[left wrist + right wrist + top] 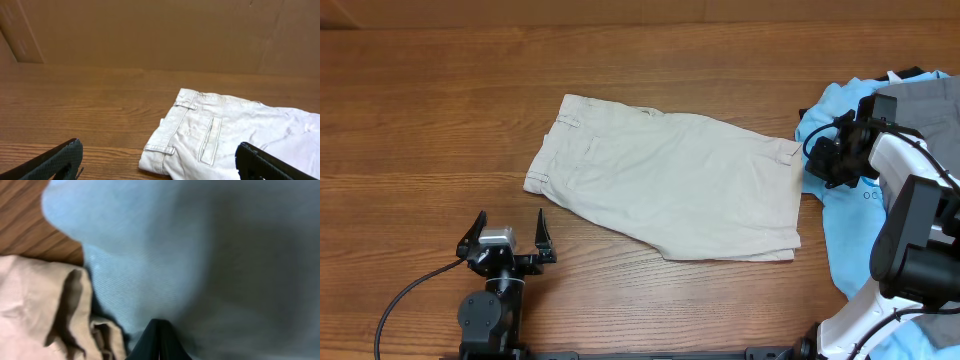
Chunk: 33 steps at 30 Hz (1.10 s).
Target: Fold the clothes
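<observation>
Beige shorts (670, 185) lie flat mid-worktop (420, 100). They look soft and light and will likely sag, so pinch the stiffer waistband (548, 150). Your left gripper (510, 220) waits released nearby. Your right gripper (825, 160) is clenched beside the hem, over a blue shirt (845, 225).

Shorts (235, 135) off the left wrist view's right edge — blue T-shirt (847, 245) and grey garment (930, 100) partly beneath the right arm (910, 215)

The left gripper (510, 235) sits at the near left, its jaws spread wide and pointing toward the far side, on top of the dark left arm (485, 315). The right arm (910, 200) bends in from the near right. The right gripper (823, 160) points down, its fingers pressed together.
</observation>
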Tool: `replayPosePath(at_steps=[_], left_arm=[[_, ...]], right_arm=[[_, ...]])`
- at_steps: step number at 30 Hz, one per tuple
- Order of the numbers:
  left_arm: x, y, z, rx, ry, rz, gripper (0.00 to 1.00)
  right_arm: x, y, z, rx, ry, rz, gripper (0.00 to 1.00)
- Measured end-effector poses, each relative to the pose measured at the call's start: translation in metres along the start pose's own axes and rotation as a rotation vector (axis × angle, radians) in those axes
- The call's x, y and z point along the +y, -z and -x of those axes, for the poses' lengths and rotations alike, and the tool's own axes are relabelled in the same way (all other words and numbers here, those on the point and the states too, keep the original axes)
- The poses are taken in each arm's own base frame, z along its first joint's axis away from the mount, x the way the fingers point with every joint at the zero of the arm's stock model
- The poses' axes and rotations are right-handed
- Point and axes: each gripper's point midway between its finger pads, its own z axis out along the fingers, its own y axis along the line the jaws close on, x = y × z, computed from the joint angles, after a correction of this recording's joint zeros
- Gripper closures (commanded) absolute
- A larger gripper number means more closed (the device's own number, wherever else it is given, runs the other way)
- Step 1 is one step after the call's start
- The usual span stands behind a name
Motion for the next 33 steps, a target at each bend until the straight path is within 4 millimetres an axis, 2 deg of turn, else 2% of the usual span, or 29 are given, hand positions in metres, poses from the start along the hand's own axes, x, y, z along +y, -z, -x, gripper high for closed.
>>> replayPosePath(at_steps=[6, 11, 14, 16, 17, 19, 22, 25, 29, 31, 33], left_arm=[[0.0, 0.0, 0.0, 0.0, 0.0, 0.0, 0.0], [0.0, 0.0, 0.0, 0.0, 0.0, 0.0, 0.0], [0.0, 0.0, 0.0, 0.0, 0.0, 0.0, 0.0], [0.0, 0.0, 0.0, 0.0, 0.0, 0.0, 0.0], [0.0, 0.0, 0.0, 0.0, 0.0, 0.0, 0.0], [0.0, 0.0, 0.0, 0.0, 0.0, 0.0, 0.0], [0.0, 0.0, 0.0, 0.0, 0.0, 0.0, 0.0], [0.0, 0.0, 0.0, 0.0, 0.0, 0.0, 0.0], [0.0, 0.0, 0.0, 0.0, 0.0, 0.0, 0.0], [0.0, 0.0, 0.0, 0.0, 0.0, 0.0, 0.0], [0.0, 0.0, 0.0, 0.0, 0.0, 0.0, 0.0]], right_arm=[[-0.023, 0.0, 0.012, -0.057, -0.026, -0.132, 0.96], [-0.053, 0.006, 0.024, -0.12, -0.102, -0.274, 0.96], [-0.077, 0.011, 0.029, -0.141, -0.161, -0.327, 0.92], [-0.091, 0.016, 0.03, -0.135, -0.195, -0.349, 0.86], [-0.097, 0.018, 0.031, -0.124, -0.215, -0.355, 0.79], [-0.099, 0.022, 0.031, -0.1, -0.229, -0.352, 0.57], [-0.088, 0.037, 0.045, -0.081, -0.22, -0.314, 0.34], [-0.065, 0.07, 0.073, -0.111, -0.203, -0.263, 0.21], [-0.023, 0.142, 0.111, -0.198, -0.161, -0.166, 0.12], [-0.001, 0.175, 0.117, -0.222, -0.138, -0.115, 0.07], [0.024, 0.206, 0.112, -0.227, -0.113, -0.06, 0.01]])
